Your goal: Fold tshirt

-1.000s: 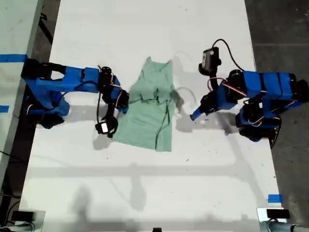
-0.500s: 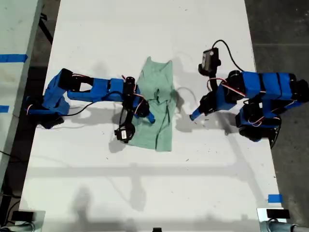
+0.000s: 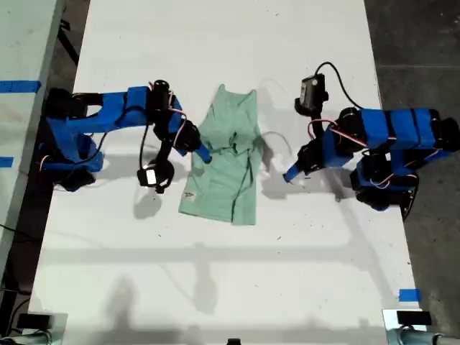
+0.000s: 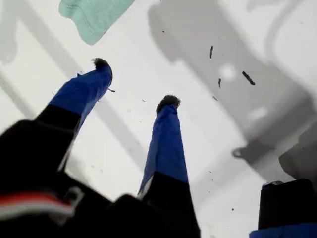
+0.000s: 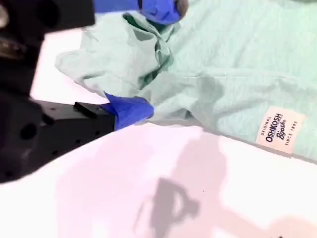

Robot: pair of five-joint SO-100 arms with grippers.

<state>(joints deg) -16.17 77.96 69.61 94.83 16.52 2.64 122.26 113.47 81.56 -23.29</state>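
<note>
The tshirt [image 3: 228, 169] lies near the middle of our white table [image 3: 215, 287], between the two arms in the exterior view. It is partly folded: its sides are drawn inward into a narrow upright strip, with a rumpled ridge across the middle where layers bunch up. We judge the lengthwise fold is roughly made but untidy, and the crosswise fold is not yet done.

The cloth is a soft, pale mint-green knit, thin enough to crease into loose pleats, and a small white printed label [image 5: 276, 128] shows on it in the second wrist view.

Our second gripper [image 3: 202, 152] sits at the shirt's edge on the exterior view's left, its blue fingers [image 5: 130, 110] spread on either side of a raised bunch of fabric; we cannot tell whether they have closed on it.

Our first gripper [image 3: 290, 175] hovers over bare table just beside the shirt on the exterior view's right, its dark-tipped blue fingers [image 4: 166, 144] spread apart and holding nothing.
</note>
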